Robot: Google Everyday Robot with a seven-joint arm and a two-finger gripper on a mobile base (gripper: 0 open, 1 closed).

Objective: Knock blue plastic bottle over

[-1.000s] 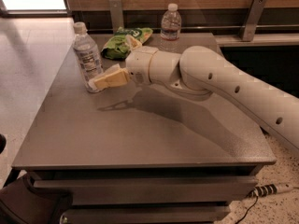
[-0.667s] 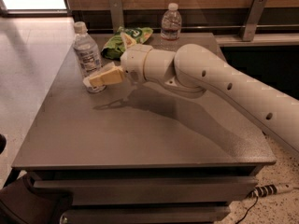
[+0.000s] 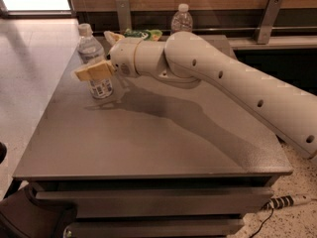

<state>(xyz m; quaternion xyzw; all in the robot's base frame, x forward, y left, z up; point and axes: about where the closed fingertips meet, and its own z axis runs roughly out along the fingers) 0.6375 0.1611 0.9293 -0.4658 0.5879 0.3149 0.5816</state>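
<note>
End effector (image 3: 90, 71) set against mid-body of upright blue plastic bottle (image 3: 89, 47) on worktop (image 3: 148, 143), presumably for a grasp. Whether released or clenched cannot be told.

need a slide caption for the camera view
Robot gripper level with the middle of the standing blue plastic bottle, at the far left of the table.

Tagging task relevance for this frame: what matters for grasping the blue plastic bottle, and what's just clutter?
Job:
- blue plastic bottle, standing near the table's left rear
- gripper, at the bottle's side

Lying about:
- clear water bottle, at the table's back edge
- green snack bag, to the left of that bottle
- power strip, on the floor
</note>
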